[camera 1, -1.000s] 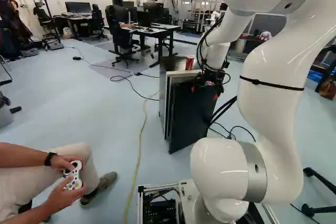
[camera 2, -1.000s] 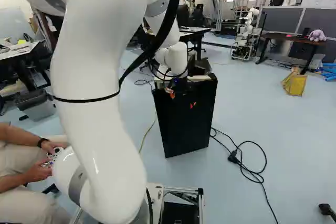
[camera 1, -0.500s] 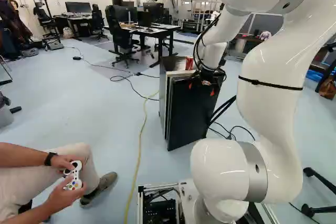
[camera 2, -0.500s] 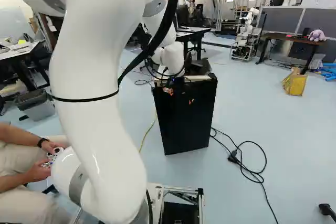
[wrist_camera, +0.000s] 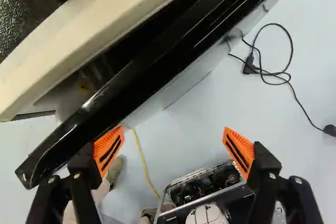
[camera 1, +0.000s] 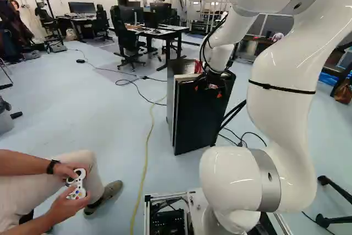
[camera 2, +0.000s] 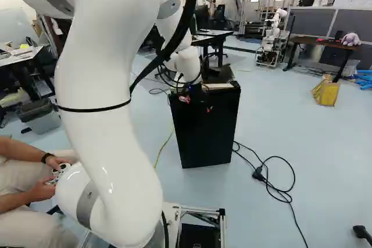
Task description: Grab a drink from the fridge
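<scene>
A white robot arm (camera 1: 283, 114) reaches forward; its gripper (camera 1: 208, 91) stands wide open, holding nothing, orange pads (wrist_camera: 108, 151) spread near the black door (camera 1: 199, 119); the door is slightly ajar on the fridge (camera 1: 170, 94); a red can (camera 1: 198, 66) sits atop the fridge; a desk (camera 1: 181, 28) and black chair (camera 1: 127, 34) stand beyond.

In the left base view, the arm (camera 1: 283, 114) at the right was smooth, glossy white. Right of centre, the fridge door (camera 1: 198, 119) was smooth black, glossy along its edge; the fridge top (wrist_camera: 13, 17) was rough, pebbled. The base frame (camera 1: 165, 195), bottom centre, looked like bare metal.
</scene>
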Robot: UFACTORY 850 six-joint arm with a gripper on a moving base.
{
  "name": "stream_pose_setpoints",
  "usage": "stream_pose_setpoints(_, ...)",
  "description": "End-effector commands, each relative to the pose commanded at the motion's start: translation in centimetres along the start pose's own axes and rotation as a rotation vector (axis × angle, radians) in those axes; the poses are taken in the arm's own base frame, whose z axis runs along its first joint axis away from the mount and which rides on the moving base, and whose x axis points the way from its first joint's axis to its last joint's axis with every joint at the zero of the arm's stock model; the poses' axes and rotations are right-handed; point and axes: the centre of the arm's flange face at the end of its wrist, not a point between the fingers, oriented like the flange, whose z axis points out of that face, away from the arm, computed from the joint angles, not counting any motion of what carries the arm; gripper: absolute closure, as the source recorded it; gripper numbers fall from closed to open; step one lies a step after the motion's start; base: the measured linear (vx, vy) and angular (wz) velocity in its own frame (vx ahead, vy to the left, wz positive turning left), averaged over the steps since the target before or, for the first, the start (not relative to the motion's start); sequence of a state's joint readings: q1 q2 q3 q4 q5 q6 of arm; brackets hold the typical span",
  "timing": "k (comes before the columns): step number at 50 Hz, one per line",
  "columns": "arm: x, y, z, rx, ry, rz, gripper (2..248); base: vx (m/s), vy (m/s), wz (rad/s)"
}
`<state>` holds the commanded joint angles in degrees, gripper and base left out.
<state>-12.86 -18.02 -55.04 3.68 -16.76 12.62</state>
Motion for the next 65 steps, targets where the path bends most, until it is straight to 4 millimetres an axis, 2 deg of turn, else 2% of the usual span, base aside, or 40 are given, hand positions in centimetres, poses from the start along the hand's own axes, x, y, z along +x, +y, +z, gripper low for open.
stream_pose_setpoints(65, 0.4, -4.1, 0.7, 0.027, 0.005, -0.066, 3, 0.000, 0.000, 0.000)
